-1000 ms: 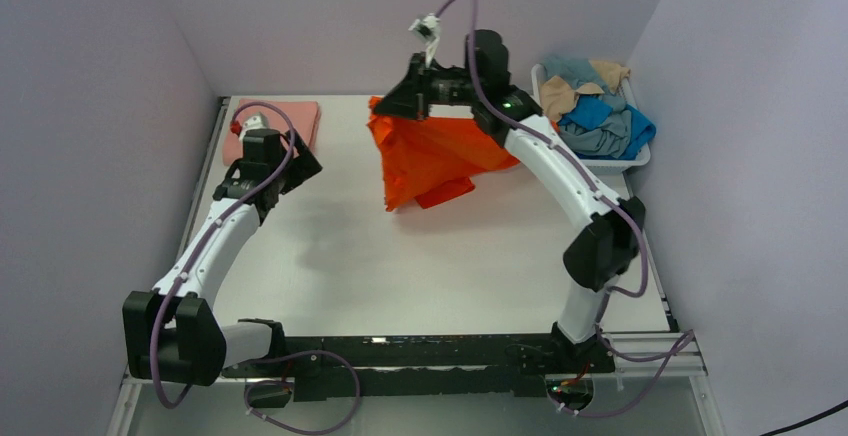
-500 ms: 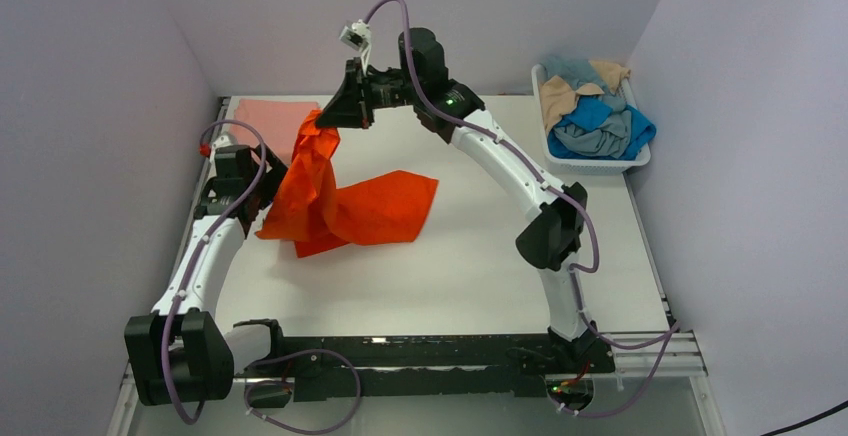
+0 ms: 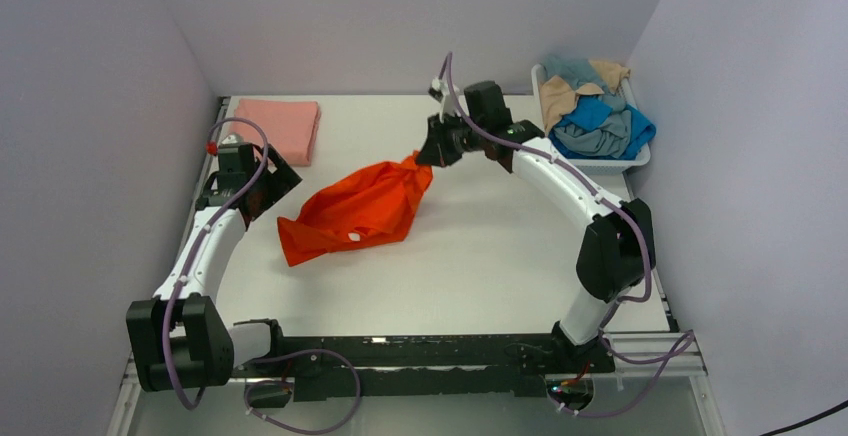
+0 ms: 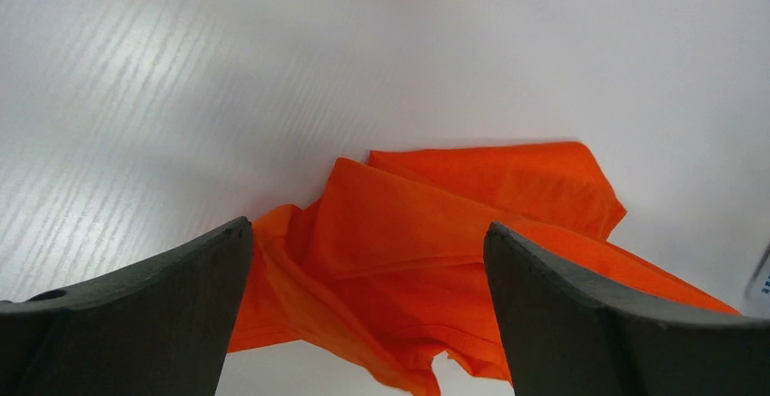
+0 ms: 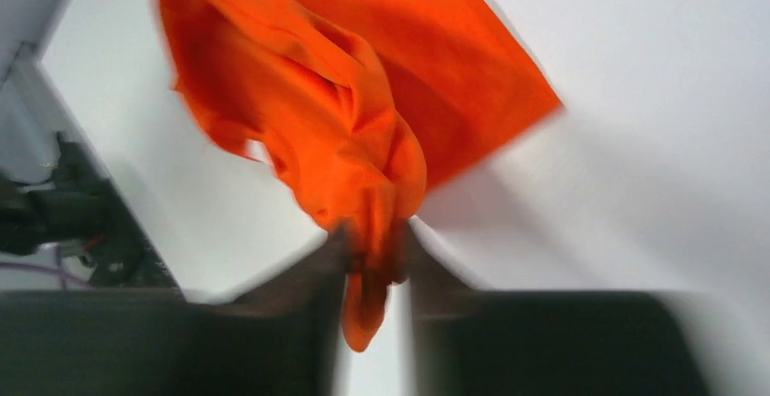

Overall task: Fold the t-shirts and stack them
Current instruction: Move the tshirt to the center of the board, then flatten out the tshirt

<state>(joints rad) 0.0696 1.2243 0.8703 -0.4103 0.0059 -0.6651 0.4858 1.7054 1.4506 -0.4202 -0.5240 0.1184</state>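
Your white surface (image 3: 480, 256) carries: orange t-shirt (image 3: 355, 211), crumpled, centre-left; salmon-pink t-shirt (image 3: 280, 126), folded, far-left corner; white basket (image 3: 605, 165) heaped with shirts (image 3: 595, 116), far-right edge.

The top view looks down from above and behind; both wrist views closely share the orange t-shirt (image 3: 355, 211).

The table (image 3: 480, 256) is bare in front of the orange shirt (image 3: 355, 211) and to its right. Behind it on the left lies the pink shirt (image 3: 282, 126). The basket (image 3: 612, 167) stands well off to its right.
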